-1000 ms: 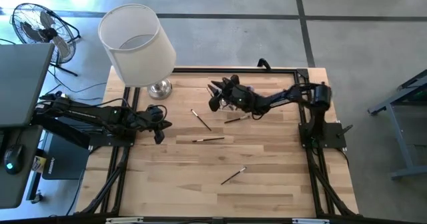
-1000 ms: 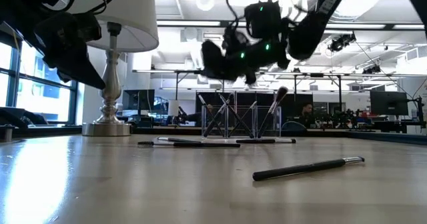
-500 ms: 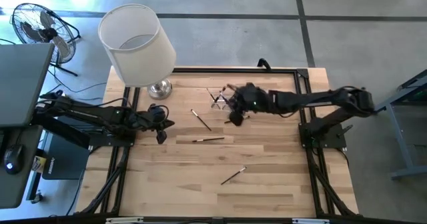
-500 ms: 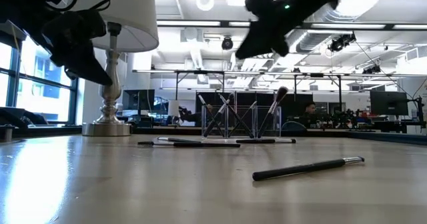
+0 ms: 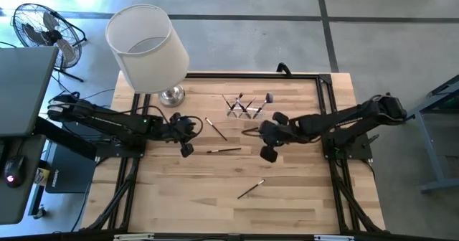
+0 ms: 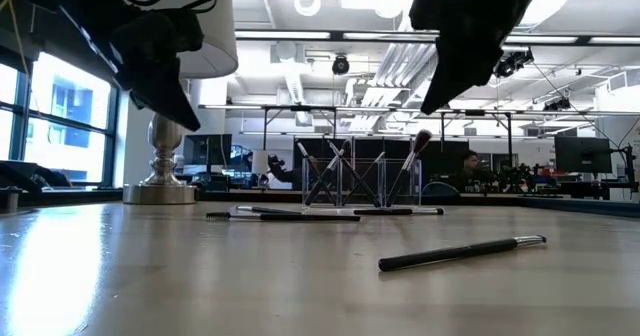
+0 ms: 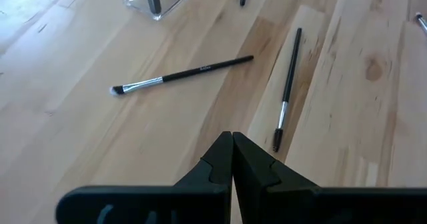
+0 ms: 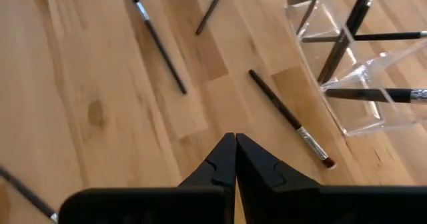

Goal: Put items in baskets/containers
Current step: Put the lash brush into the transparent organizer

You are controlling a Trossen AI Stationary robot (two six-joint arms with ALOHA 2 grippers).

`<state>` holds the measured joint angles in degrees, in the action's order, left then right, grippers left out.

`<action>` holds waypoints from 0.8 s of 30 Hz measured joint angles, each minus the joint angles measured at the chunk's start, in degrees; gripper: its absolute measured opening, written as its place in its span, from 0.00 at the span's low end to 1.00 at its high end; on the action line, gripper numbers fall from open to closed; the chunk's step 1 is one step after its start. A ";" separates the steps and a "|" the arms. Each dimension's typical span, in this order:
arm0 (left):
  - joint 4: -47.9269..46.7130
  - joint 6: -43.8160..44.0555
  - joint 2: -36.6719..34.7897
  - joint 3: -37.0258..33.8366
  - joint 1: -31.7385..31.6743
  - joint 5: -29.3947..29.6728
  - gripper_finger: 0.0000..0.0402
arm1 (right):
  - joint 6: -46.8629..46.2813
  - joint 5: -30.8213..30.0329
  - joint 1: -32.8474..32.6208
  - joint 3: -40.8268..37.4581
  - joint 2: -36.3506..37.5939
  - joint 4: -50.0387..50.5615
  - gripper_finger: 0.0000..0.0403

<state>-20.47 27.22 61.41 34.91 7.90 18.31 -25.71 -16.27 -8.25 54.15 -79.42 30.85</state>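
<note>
The clear holder (image 5: 247, 105) stands on the table's far middle. Several brushes stand in it, leaning on its walls (image 8: 363, 47), one of them with a fluffy head (image 6: 422, 139). Loose brushes lie flat on the wood: one (image 5: 215, 128) left of the holder, one (image 5: 224, 150) at the middle, one (image 5: 252, 188) nearer the front, and one (image 8: 288, 119) near the holder. My left gripper (image 5: 187, 150) hangs shut above the table, left of the middle brush (image 7: 181, 75). My right gripper (image 5: 268, 155) hangs shut above bare wood, nearer the front than the holder.
A lamp with a big white shade (image 5: 147, 47) stands on its silver base (image 5: 171, 95) at the far left corner. A black frame (image 5: 251, 74) runs along the table's far edge and sides. Bare wood lies toward the front edge (image 5: 215, 212).
My right gripper has drawn back from above the holder toward the table's near edge and right, tipping to point more steeply down. My left gripper has moved toward the table's right, closer to the loose brushes. The brushes and the holder have stayed where they were.
</note>
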 joint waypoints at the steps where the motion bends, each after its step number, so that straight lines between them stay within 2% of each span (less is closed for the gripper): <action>1: -0.18 0.02 0.44 0.44 0.00 0.00 0.00 | -0.02 -0.19 -0.56 -0.12 0.00 -0.26 0.01; 4: 0.00 0.48 1.50 1.73 0.00 -0.06 0.00 | -0.02 0.11 -1.72 -1.13 0.02 -3.51 0.04; 9: -0.09 1.72 1.63 2.28 0.00 -0.22 0.00 | 0.31 0.39 -2.07 -5.45 -0.35 -15.42 0.08; 14: -0.22 1.70 1.62 2.27 0.00 -0.22 0.00 | 6.78 0.28 -1.74 -5.54 -5.58 -21.46 0.20; 18: -0.26 1.68 1.63 2.26 0.00 0.09 0.00 | 9.98 1.18 0.12 -0.62 -13.32 -22.06 0.30; 22: -0.67 1.66 1.63 2.26 0.00 0.19 0.00 | 15.82 9.04 2.84 7.67 -22.87 -16.78 0.36; 24: -1.04 1.66 1.63 2.26 0.00 0.22 0.00 | 19.07 10.43 3.67 13.27 -27.64 -11.95 0.38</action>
<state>-21.51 28.88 63.05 37.17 7.90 18.52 -6.65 -5.83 -4.58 67.42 -107.06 18.90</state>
